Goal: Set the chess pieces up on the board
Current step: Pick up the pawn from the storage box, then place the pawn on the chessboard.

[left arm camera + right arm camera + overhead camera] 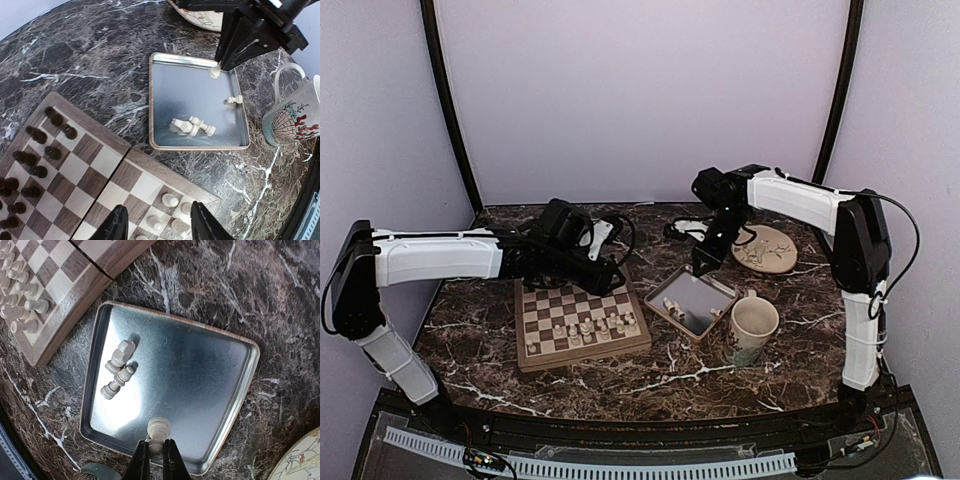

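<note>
- Plainly, the right gripper [157, 447] is closed on a white piece [159, 430], pinching its upper part so that the wide base shows below the fingertips.
- That piece is over the tray [235, 365], close to one rim; whether its base touches the tray floor I cannot tell.
- Three more white men [192, 125] lie on their sides in a loose cluster in the tray, and a fourth [233, 99] lies apart from them, near the rim on the mug's side.
- The left gripper [162, 225] hangs over the board [582, 357], jaws apart, with nothing between them.
- Below it, upright white pawns [170, 200] stand on the squares at the board's end nearest the tray.
- Dark men [40, 150] stand in rows at the opposite end, and the middle squares are bare.
- The board lies flat on the marble table [670, 385], just left of the tray and not touching it.
- The mug [752, 328] stands upright just beside the tray's near right corner.
- A round plate [767, 250] lies behind the tray, under the right arm.
</note>
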### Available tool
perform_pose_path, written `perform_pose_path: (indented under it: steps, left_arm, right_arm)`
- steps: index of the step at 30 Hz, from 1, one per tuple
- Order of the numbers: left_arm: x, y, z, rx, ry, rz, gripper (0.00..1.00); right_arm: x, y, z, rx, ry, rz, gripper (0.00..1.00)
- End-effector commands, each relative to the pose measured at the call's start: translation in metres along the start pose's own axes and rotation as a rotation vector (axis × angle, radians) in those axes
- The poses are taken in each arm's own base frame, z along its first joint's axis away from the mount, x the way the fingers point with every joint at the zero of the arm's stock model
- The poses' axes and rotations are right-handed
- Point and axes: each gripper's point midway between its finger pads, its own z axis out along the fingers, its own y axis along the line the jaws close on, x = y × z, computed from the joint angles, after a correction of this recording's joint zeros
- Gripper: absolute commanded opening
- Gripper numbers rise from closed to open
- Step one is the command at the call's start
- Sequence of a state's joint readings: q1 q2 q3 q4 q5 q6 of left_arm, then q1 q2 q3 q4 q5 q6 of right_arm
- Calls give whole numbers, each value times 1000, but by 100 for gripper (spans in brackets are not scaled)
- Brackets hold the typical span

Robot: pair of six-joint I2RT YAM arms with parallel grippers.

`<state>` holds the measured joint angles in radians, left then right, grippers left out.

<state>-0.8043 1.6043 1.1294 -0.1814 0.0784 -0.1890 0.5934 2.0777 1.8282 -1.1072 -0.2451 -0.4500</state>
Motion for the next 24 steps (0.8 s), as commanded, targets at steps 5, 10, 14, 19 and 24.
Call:
perform_pose_path:
  steps: [5,10,14,19,24]
  left_arm:
    - [-16,59,-61,-109,-118,-134,47]
    - [-10,86,-85,-180,-132,-170,47]
    - [-9,92,-98,-207,-155,-189,47]
    - [-3,97,-104,-231,-155,-201,47]
    - [3,99,-102,-236,-148,-206,47]
  right_arm:
    - [-54,37,-23,49,-95,-171,4]
    - [-88,61,-7,52,-119,-261,4]
    - [-112,79,14,44,-130,-313,5]
    - [-127,98,41,22,-123,-357,5]
    - [-128,107,63,-20,-107,-351,6]
